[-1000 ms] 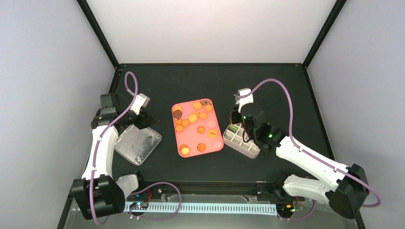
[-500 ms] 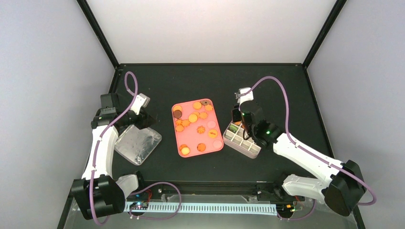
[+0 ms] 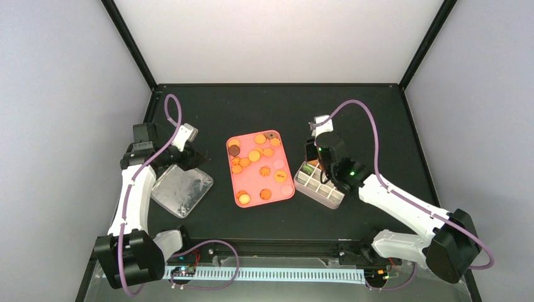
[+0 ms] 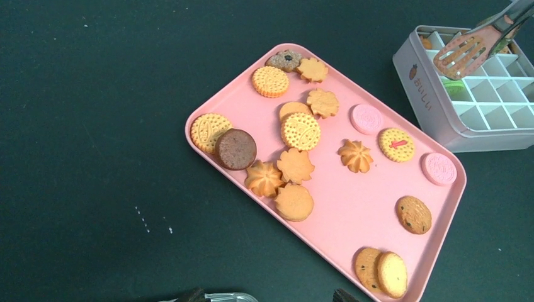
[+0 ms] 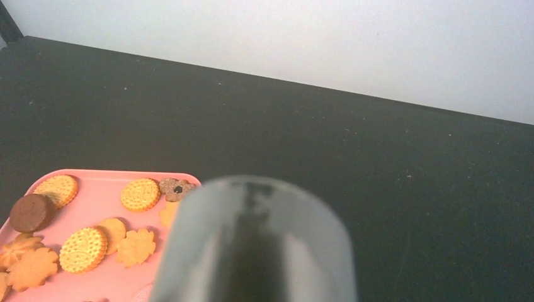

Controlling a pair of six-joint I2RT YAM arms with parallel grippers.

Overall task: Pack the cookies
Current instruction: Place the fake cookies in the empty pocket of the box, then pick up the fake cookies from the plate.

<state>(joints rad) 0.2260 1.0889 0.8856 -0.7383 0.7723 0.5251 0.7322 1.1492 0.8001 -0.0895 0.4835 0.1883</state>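
Top external: pink tray [image 3: 252,184] mid-table. The cookies [image 3: 254,155] lie loose on it, crowded toward its far end, with a few at the near end. Divided box [image 3: 318,185] sits against the tray's right side, touching it. Right gripper [image 3: 313,151] is over the box's far end, right of the tray, and holds the tongs [image 4: 463,51].

Left wrist: the tongs' slotted end hangs above the box's compartments. A green piece and an orange one sit in cells there.

Left gripper [image 3: 184,153] is left of the tray, at the far edge of a clear lid [image 3: 182,190]. Its fingertips [image 4: 192,294] barely show, but it stands about half open.

Right wrist: a blurred grey shape blocks the lower middle; the tray's far end shows at lower left.
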